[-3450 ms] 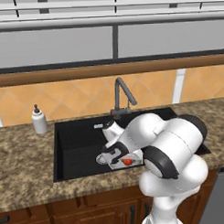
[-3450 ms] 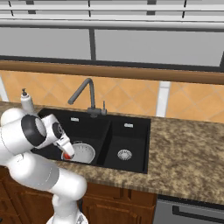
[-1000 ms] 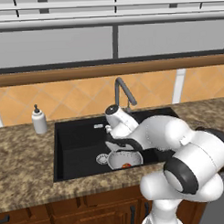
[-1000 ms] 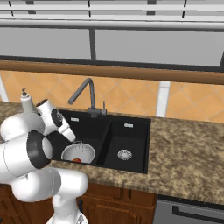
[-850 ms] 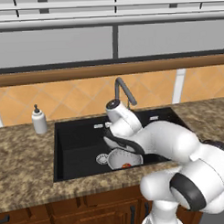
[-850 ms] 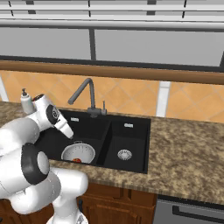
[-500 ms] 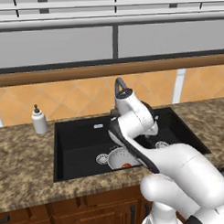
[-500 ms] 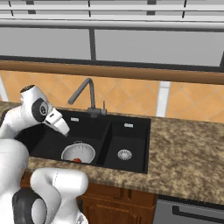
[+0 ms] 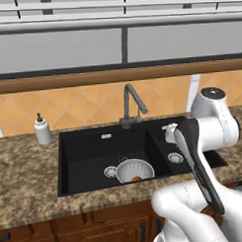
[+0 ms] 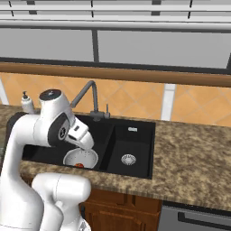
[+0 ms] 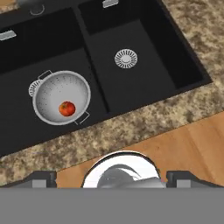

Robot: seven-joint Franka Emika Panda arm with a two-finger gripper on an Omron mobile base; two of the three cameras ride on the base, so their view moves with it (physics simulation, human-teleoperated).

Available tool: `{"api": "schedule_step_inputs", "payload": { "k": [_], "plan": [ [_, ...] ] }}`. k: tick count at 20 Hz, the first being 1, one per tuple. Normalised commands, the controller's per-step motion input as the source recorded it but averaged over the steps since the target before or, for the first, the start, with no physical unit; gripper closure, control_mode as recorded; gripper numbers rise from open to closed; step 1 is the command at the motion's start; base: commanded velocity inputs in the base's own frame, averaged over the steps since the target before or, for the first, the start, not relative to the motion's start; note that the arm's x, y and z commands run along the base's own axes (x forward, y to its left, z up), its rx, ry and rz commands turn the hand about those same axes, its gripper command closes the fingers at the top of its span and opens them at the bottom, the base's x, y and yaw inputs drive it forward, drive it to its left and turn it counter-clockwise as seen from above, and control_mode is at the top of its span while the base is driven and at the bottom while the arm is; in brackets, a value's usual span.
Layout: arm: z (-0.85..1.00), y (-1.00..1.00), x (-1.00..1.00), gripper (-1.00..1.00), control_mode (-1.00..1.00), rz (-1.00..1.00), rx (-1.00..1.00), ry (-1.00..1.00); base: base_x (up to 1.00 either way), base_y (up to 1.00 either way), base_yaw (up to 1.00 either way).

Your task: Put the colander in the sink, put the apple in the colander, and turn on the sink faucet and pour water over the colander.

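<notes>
- White soap bottle [image 9: 43, 130] upright on granite tabletop [image 9: 26, 180], far left, just off the left rim of the sink [image 9: 79, 154].
- Sink black, double basin: large basin left, smaller basin right, round silver drain [image 11: 126, 58] in the smaller one.
- Colander [image 9: 135, 170] resting on the floor of the large basin, toward its near right corner, upright, two small handles visible from the hand view [image 11: 61, 97]. Partly overlapping the large basin's drain [image 9: 111, 171], which shows at its left edge.
- Apple [image 11: 67, 108] red, lying inside the colander, near its middle; also seen as a red spot in both base views [image 9: 137, 178] [image 10: 80, 165].
- Sink faucet [image 9: 133, 104] standing at the far rim between the two basins, spout bent toward the right; side lever [image 10: 107, 108] upright. Water flow: not discernible.
- Fingers [image 11: 107, 177] spread wide apart, tips at the bottom of the hand view, nothing between them, well clear of colander and apple, raised above the near edge of the tabletop.
- Arm's white wrist [image 9: 211, 115] raised over the right part of the sink in the left base view.
</notes>
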Motion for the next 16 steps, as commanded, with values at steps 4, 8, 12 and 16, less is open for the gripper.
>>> {"api": "schedule_step_inputs", "payload": {
  "k": [4,8,12,16],
  "plan": [
    [0.51,-1.0,-0.13,-1.0,-1.0,0.33,0.41,0.0,0.0,0.0,0.0],
    [0.4,-0.72,0.51,-1.0,-1.0,0.41,0.55,0.0,0.0,0.0,0.0],
    [0.23,-0.25,0.81,-1.0,-1.0,0.43,0.55,0.0,0.0,0.0,0.0],
    [0.02,0.01,0.83,-1.0,-1.0,0.37,0.48,0.0,0.0,0.0,0.0]
  ]
}}
